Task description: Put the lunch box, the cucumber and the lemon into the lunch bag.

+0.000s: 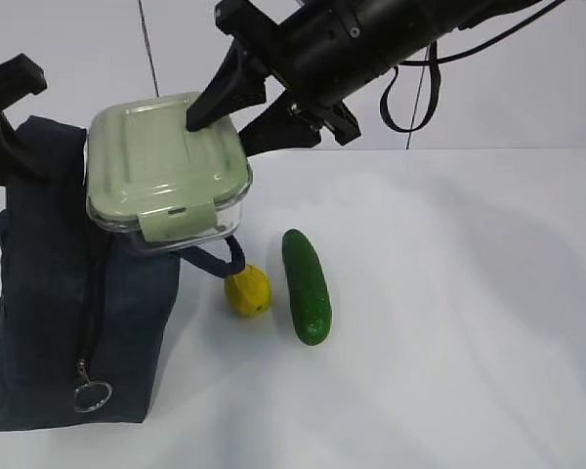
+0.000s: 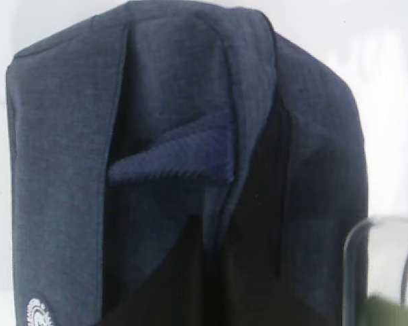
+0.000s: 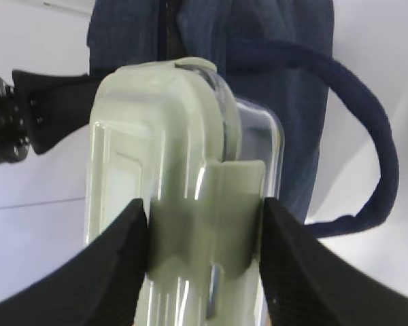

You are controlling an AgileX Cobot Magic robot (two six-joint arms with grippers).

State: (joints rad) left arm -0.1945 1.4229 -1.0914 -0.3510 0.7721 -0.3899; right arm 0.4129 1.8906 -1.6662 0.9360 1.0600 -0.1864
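Observation:
My right gripper point(image 1: 220, 135) is shut on the lunch box point(image 1: 161, 161), which has a clear body and a sage-green lid. It holds the box tilted in the air over the top of the navy lunch bag point(image 1: 59, 293). In the right wrist view the fingers point(image 3: 122, 258) clamp the box point(image 3: 177, 156) at its clip. My left gripper point(image 1: 5, 109) is at the bag's upper left. In the left wrist view its dark jaws meet on a fold of the bag's fabric point(image 2: 61, 136). The lemon point(image 1: 248, 290) and the cucumber point(image 1: 307, 285) lie side by side on the table, right of the bag.
The bag's zipper ring pull point(image 1: 93, 395) hangs low on its front. A loop handle point(image 3: 387, 156) sticks out toward the lemon. The white table point(image 1: 469, 313) stretches to the right. A cable point(image 1: 400, 107) hangs from the right arm.

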